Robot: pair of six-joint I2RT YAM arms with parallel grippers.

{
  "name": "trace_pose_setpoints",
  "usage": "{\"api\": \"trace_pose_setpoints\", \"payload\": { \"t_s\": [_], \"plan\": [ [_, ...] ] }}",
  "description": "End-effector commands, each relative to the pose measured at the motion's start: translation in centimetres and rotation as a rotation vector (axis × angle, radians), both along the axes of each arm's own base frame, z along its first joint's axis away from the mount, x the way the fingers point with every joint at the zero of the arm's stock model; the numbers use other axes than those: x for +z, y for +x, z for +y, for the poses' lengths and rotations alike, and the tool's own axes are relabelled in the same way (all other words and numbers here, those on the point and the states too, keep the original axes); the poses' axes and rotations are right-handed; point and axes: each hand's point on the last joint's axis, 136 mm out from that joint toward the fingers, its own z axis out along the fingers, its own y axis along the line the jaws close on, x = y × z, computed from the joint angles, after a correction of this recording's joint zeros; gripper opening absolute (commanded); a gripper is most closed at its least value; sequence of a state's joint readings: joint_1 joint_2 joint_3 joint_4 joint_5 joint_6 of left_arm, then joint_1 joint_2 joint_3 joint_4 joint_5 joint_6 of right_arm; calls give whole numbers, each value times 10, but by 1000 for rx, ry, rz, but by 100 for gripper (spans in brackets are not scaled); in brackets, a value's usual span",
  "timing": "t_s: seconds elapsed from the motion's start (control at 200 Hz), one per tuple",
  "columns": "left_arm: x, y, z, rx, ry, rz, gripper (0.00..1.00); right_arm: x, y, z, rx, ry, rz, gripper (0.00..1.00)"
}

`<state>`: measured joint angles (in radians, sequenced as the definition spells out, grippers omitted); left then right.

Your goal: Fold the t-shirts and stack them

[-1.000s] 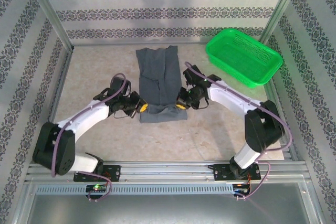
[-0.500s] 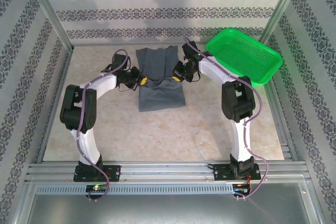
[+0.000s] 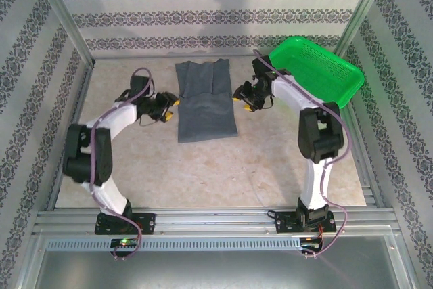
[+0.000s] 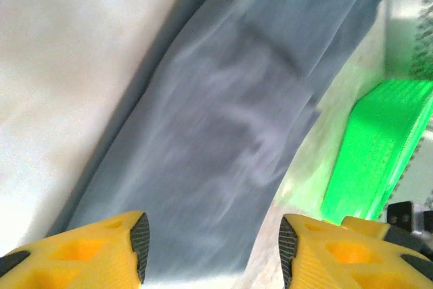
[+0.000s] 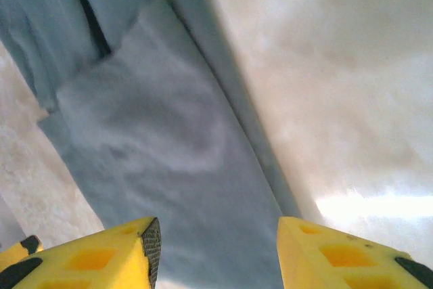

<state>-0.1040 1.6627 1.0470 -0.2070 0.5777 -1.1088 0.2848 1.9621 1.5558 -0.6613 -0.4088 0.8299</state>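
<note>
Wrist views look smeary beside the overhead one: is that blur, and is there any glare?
Left wrist: the dark slate-grey soft-fabric t-shirt is smeared, likely motion blur, though the yellow left tool is sharp. Right wrist: same smear, plus washed-out glare on the pale table. Top external: crisp, evenly lit, faint shadows.

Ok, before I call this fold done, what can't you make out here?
- T-shirt layers: too small in the top view to count; underside hidden by the shirt itself.
- Left wrist view: fabric motion-blurred; its near edge is in view just above the bottom edge, between the left gripper's fingers.
- Right wrist view: also blurred; the shirt runs off the top and bottom edges, past the right gripper.
- Green basket: near-left rim hidden by the right arm.
</note>
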Motion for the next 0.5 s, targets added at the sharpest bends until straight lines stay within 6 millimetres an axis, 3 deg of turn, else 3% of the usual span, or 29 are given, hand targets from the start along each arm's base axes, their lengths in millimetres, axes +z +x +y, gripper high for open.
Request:
{"api": "trace_pose_setpoints", "payload": {
  "t_s": [0.0, 0.07, 0.18, 0.355, 0.495],
  "plan": [
    [-31, -48, -12, 17, -75, 110, 52, -8, -39, 12, 41, 1, -13, 51],
    [-41, -61, -21, 41, -114, 137, 52, -20, -60, 18, 44, 18, 9, 52],
    [-56, -63, -32, 56, -136, 163, 53, -43, -78, 24, 28, 49, 62, 53],
    [-72, -48, -47, 53, -150, 173, 51, -68, -74, 30, 16, 68, 107, 51],
    [-82, -42, -58, 31, -152, 182, 37, -80, -68, 34, 4, 67, 142, 41]
  ]
}}
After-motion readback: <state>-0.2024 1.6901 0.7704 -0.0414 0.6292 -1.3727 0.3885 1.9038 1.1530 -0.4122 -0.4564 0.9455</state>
